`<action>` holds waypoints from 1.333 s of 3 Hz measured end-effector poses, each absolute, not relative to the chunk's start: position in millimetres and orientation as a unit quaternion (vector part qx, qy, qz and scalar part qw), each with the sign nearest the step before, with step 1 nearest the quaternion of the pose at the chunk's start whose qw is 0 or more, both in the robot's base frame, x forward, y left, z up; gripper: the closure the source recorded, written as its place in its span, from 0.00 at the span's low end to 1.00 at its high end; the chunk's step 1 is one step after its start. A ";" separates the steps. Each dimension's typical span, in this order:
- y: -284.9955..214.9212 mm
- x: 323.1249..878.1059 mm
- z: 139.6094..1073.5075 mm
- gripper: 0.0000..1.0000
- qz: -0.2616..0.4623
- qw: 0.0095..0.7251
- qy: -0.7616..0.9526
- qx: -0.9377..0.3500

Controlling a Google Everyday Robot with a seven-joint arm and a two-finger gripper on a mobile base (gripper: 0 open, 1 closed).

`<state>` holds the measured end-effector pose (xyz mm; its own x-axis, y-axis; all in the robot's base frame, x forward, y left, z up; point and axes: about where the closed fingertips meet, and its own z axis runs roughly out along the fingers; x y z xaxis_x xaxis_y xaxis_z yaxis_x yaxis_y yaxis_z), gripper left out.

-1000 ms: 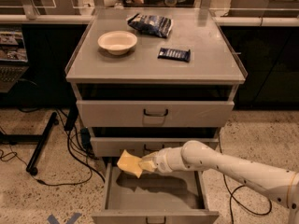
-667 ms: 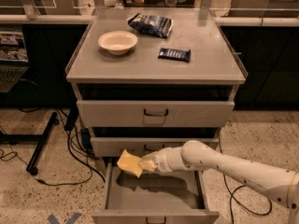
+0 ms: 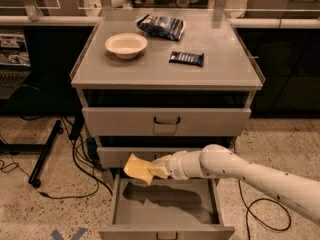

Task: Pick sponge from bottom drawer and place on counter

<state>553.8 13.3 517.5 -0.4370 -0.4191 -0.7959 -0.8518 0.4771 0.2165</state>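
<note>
The gripper pinched the sponge by its right edge, apparently by just 1 corner. The pad stuck out leftward, tilted, above the open bottom drawer. The counter lay well above, past the middle drawer and top drawer, so a clear upward lift seemed needed.

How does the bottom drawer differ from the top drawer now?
The bottom drawer is pulled open; the top drawer is shut. The end effector holds the sponge over the bottom drawer, well below the top drawer. Both are grey and wide.
</note>
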 end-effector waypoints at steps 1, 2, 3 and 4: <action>18.4 539.8 595.2 1.00 0.280 0.381 0.764 -0.440; 23.7 521.6 691.1 1.00 0.236 0.419 0.735 -0.478; 25.9 515.7 744.1 1.00 0.204 0.440 0.723 -0.493; 18.8 532.0 782.9 1.00 0.184 0.460 0.725 -0.478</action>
<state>532.0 18.8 782.9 -0.1188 -0.5235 -0.8437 -0.8628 0.4749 -0.1731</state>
